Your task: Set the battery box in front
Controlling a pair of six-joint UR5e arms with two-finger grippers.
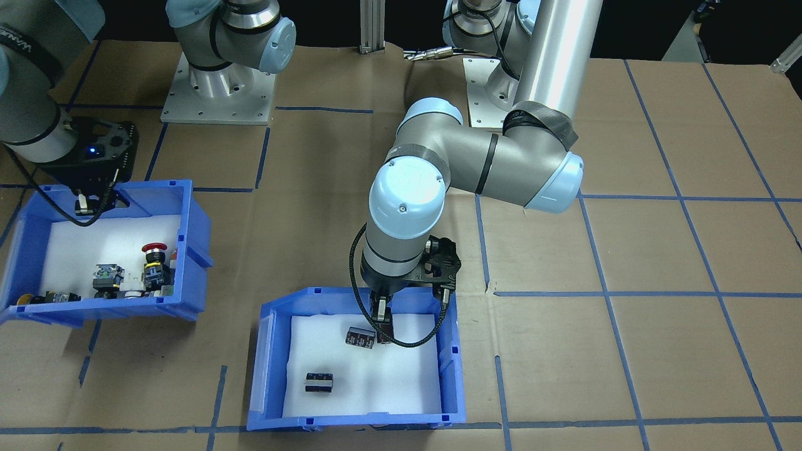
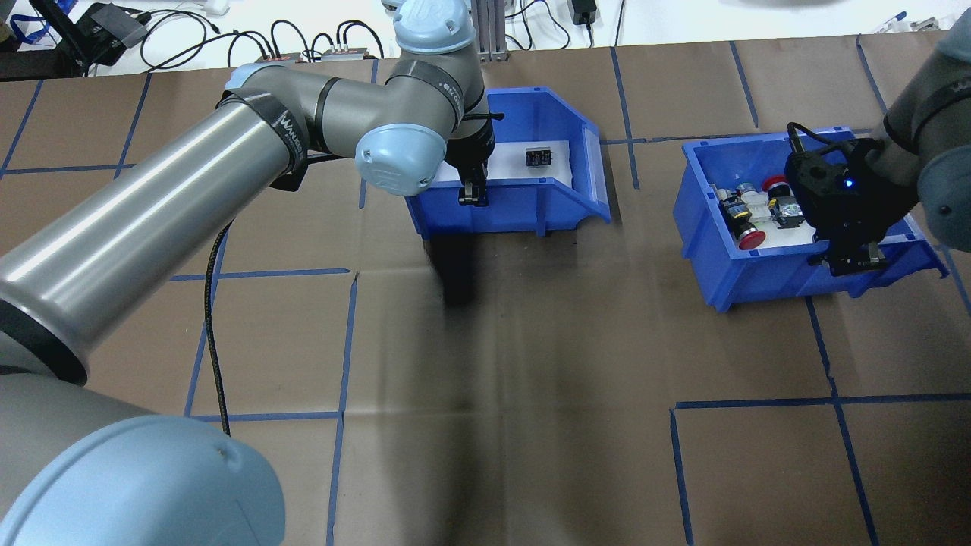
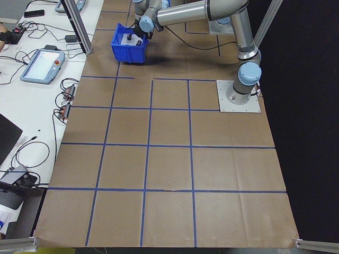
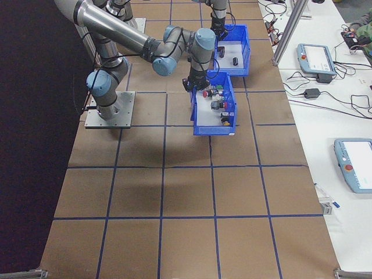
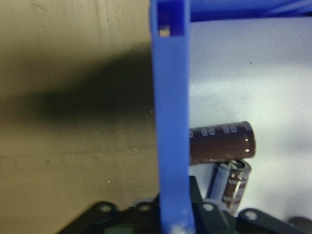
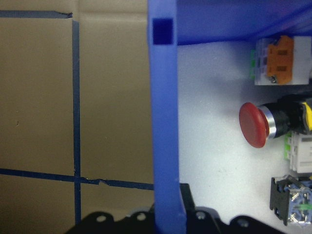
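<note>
The left gripper (image 1: 383,313) is clamped on the rear wall of the battery box (image 1: 451,369); in the left wrist view that blue wall runs straight down between the jaws, with one finger outside over the table (image 1: 626,250) and the other inside over the white foam. Two batteries (image 5: 222,144) lie just beside the inner finger, and another battery pack (image 1: 319,381) sits farther from the gripper, toward the box's open front. The right gripper (image 2: 853,262) grips the rear wall of the switch bin (image 2: 705,250) the same way, its wall also running between the jaws, with a red button (image 6: 253,124) near the inner finger.

The step in hand looks like the carry or slide: the battery box is gripped and already lies farther from the robot than the switch bin. Whether it rests on the table or is slightly lifted I cannot tell. The next move probably calls for settling the box flat in the forward spot, then opening the jaws and rising straight up so the inner finger clears the wall without tipping the box or nudging the batteries.
</note>
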